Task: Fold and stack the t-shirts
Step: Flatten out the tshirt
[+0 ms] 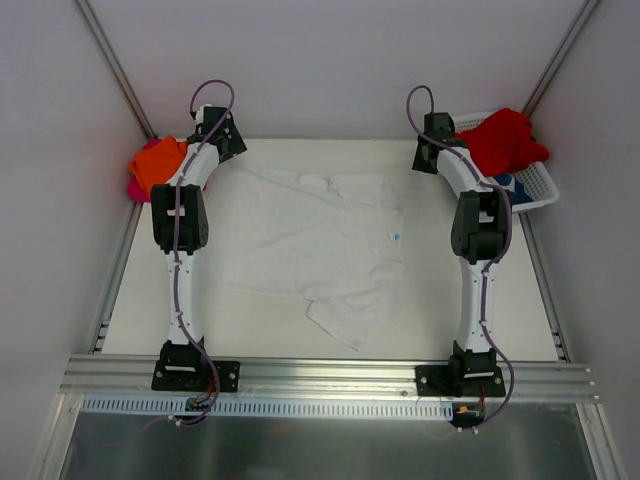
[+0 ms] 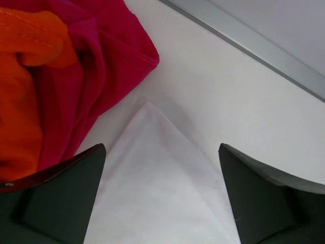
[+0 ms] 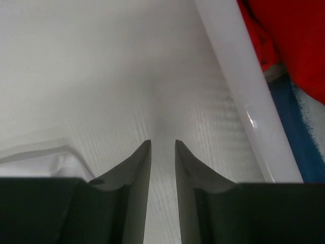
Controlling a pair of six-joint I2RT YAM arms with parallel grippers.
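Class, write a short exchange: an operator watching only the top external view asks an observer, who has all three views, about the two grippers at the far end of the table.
Operator: From above the arm hides it. Is the left gripper holding the white t-shirt?
Observer: No. Its jaws stand wide apart, and the shirt's pointed corner lies flat between them, ungripped.
Operator: And the right gripper?
Observer: Its jaws are only slightly parted, with nothing between them and just the table below.
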